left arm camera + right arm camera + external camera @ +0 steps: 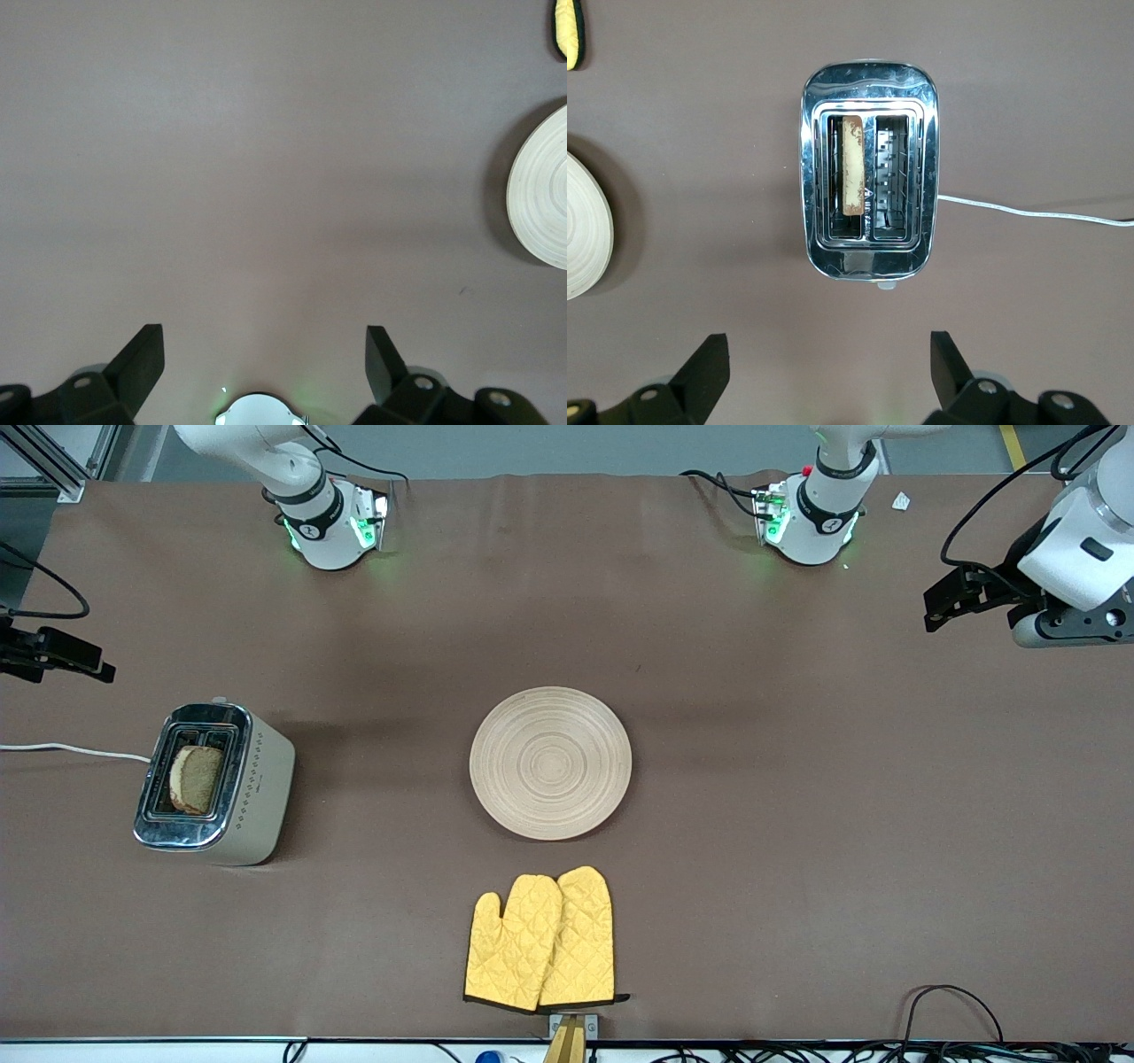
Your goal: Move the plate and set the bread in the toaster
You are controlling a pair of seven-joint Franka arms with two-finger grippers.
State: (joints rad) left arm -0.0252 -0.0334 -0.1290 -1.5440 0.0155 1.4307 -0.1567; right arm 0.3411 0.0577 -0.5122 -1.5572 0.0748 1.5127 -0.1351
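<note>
I found the bread standing in one slot of the toaster at the right arm's end, and the plate bare at mid-table. Both the left gripper and right gripper hung spread and empty. I judged that only a clear retreat remained, with the right arm kept high over the toaster.

The toaster sits at the frame's centre, seen from straight above – chrome top, two slots, its white cord trailing toward the right edge. The bread stands in one slot. The plate shows at the left edge – the right gripper spread wide at the bottom over the brown counter.
</note>
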